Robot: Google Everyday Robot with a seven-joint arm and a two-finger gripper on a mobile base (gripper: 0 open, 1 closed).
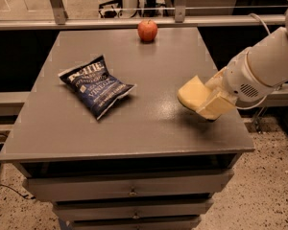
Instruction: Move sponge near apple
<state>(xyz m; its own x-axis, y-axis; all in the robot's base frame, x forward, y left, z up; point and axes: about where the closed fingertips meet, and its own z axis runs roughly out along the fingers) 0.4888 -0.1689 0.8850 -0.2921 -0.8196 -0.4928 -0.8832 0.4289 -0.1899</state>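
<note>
The red-orange apple [147,30] stands at the far edge of the grey table [134,128], near the middle. The dark sponge [190,93] is at the table's right side, held a little above the surface with its shadow below it. My gripper [204,97] comes in from the right on a white arm and is shut on the sponge, with its flat yellow fingers mostly hiding it. The sponge is well apart from the apple, nearer the front.
A dark blue chip bag [96,86] lies on the left half of the table. A metal rail [134,23] runs behind the table's far edge. Drawers [129,190] sit under the tabletop.
</note>
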